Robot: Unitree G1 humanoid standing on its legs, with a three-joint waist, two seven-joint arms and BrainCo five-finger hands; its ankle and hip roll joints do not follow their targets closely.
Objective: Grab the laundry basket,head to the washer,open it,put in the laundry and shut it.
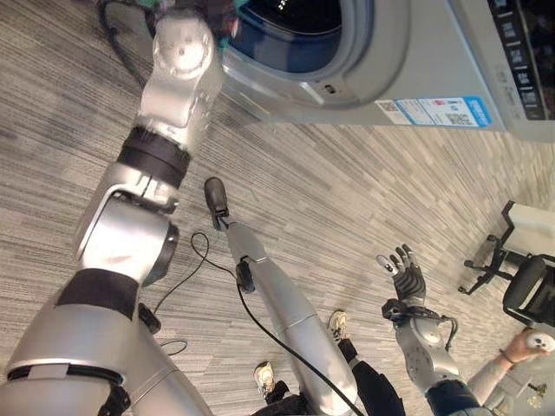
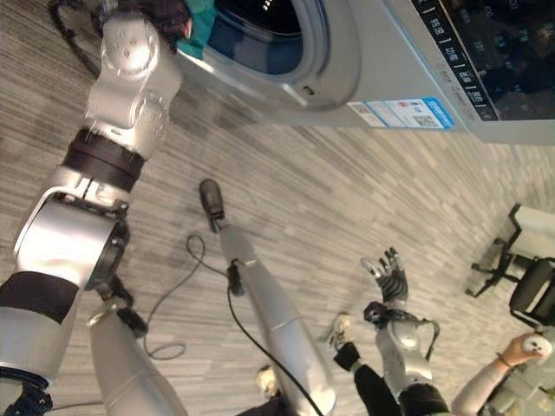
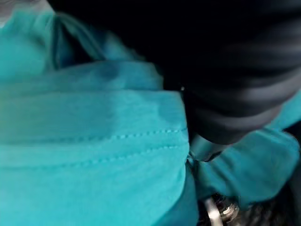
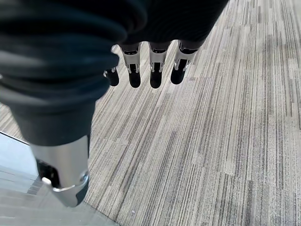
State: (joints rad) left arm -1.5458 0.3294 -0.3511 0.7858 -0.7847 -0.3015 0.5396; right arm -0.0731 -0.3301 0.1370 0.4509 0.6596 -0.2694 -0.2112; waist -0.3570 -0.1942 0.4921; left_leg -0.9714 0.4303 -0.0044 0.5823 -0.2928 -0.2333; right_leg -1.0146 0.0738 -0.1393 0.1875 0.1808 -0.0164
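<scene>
The silver washer [image 1: 425, 61] stands at the top of the eye views, its round dark drum opening [image 1: 295, 26] uncovered. My left arm reaches up to that opening's rim. My left hand [image 1: 208, 10] is curled in a teal cloth [image 2: 199, 30] right at the rim. In the left wrist view the teal cloth [image 3: 94, 141] bunches around the hand's dark cover [image 3: 235, 94]. My right hand [image 1: 406, 276] hangs low on the right over the carpet, away from the washer. Its fingers [image 4: 150, 70] are straight and hold nothing.
Striped grey carpet [image 1: 347, 199] covers the floor before the washer. A person stands close behind me: shoes [image 1: 338, 325], dark trousers [image 1: 373, 386], and a hand holding a white controller [image 1: 531, 342] at lower right. A black office chair [image 1: 525, 282] stands at the right edge.
</scene>
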